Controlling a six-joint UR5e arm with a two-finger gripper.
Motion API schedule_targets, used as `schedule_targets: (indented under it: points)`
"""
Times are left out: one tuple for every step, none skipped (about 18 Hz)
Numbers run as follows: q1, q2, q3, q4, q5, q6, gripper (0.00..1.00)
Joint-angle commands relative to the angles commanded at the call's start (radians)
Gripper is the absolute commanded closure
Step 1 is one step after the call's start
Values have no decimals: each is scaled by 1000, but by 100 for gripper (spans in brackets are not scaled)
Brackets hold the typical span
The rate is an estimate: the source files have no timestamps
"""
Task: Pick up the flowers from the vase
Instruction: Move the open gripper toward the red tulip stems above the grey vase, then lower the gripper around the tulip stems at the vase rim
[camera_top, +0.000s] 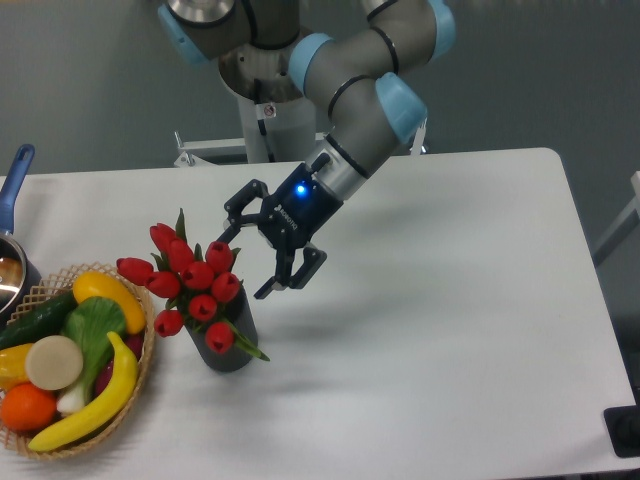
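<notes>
The flowers (190, 280), a bunch of red tulip buds with green leaves, stand in the vase (228, 350), a short dark cylinder left of the table's middle. The buds spread wider than the vase and hide its rim. My gripper (252, 262) is open, with its two black fingers spread apart. It hangs just right of the bunch at the height of the top buds, tilted toward them. One finger (236, 214) is close to the rightmost bud. The other finger (290, 274) is lower and to the right. Nothing is between the fingers.
A woven fruit basket (140, 370) with a banana, an orange, a cucumber and other produce sits right next to the vase on the left. A pot with a blue handle (17, 180) stands at the left edge. The arm's base is at the back.
</notes>
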Motion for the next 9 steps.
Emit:
schedule_targets:
  points:
    - [-5,-6,3,5,0,0,0]
    - [-5,-8,3,5,0,0,0]
    - [-6,-8,3,5,2,0,0]
    - [-6,-8,2,5,2,-2,0]
    - [-15,-8,3,5,2,-2,0]
    - [-20,-12,5,5,5,-2,0]
    - [-23,-14,5,5,5,0,0]
    - [-25,-15,6,5,5,-2,0]
    - [-28,-17,8,5,6,-2,0]
